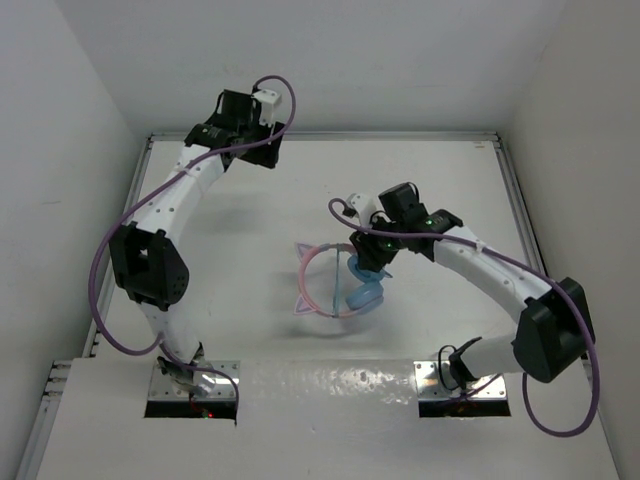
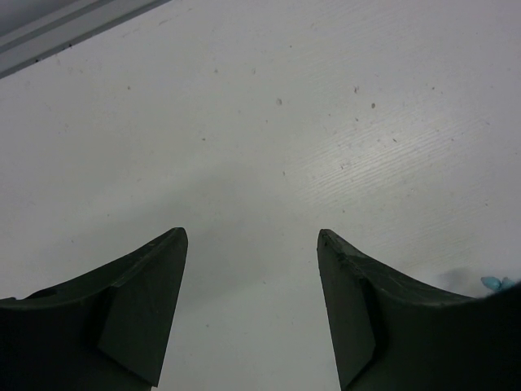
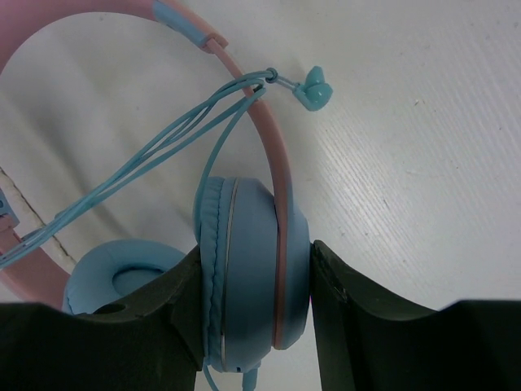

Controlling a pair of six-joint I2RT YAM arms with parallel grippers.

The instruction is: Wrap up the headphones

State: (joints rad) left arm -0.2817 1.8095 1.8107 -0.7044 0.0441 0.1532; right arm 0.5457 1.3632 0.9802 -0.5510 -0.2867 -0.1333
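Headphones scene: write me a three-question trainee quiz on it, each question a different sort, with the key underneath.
1. True or false: the left claw is shut on the headphones.
2. The right claw grips: A a mug, B an ear cup, C nothing.
3. What colour is the headband?

Key
1. False: its jaws stand open over bare table.
2. B.
3. Pink.
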